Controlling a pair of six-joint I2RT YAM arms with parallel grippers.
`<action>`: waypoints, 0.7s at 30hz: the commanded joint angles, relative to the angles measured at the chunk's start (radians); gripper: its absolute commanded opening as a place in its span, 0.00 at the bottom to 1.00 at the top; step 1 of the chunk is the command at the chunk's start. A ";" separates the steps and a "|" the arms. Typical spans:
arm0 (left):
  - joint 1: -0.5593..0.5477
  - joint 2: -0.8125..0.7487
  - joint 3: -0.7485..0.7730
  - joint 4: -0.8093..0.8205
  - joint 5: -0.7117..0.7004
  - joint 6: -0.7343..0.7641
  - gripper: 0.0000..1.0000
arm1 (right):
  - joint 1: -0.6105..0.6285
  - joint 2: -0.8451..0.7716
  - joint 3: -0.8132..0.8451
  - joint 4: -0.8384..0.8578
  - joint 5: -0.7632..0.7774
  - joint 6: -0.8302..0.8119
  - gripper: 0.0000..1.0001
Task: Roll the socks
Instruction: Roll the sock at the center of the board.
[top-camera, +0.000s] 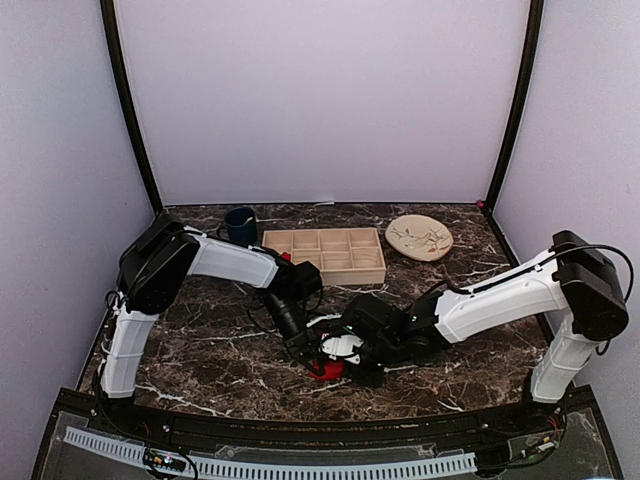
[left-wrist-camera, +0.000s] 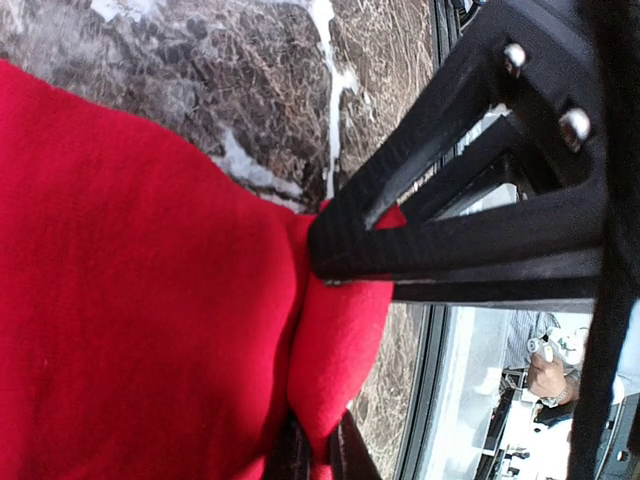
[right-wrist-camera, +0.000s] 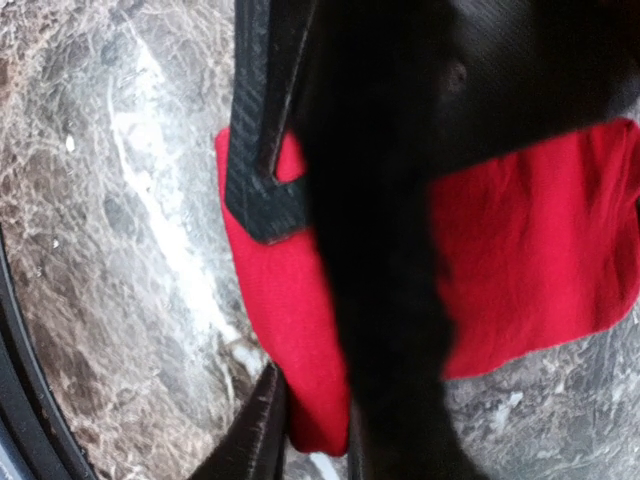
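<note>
The socks show as one red bundle near the table's front middle; I cannot tell one sock from the other. My left gripper comes down on it from the left and my right gripper from the right, the two almost touching. In the left wrist view red fabric fills the left side, and the left gripper is shut on a fold of it. In the right wrist view the right gripper is closing on the rounded edge of the red sock, which lies flat on the marble.
A wooden compartment tray stands behind the grippers, with a dark blue mug to its left and a round tan plate to its right. The table's front edge runs close by the sock.
</note>
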 joint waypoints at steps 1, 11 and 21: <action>-0.005 0.020 0.005 -0.036 -0.030 0.014 0.01 | 0.003 0.034 0.029 0.012 -0.020 -0.010 0.15; -0.003 0.014 0.004 -0.022 -0.066 -0.014 0.12 | -0.031 0.054 0.025 0.002 -0.114 0.014 0.01; 0.024 -0.049 -0.047 0.034 -0.089 -0.060 0.29 | -0.099 0.045 0.000 0.006 -0.217 0.040 0.01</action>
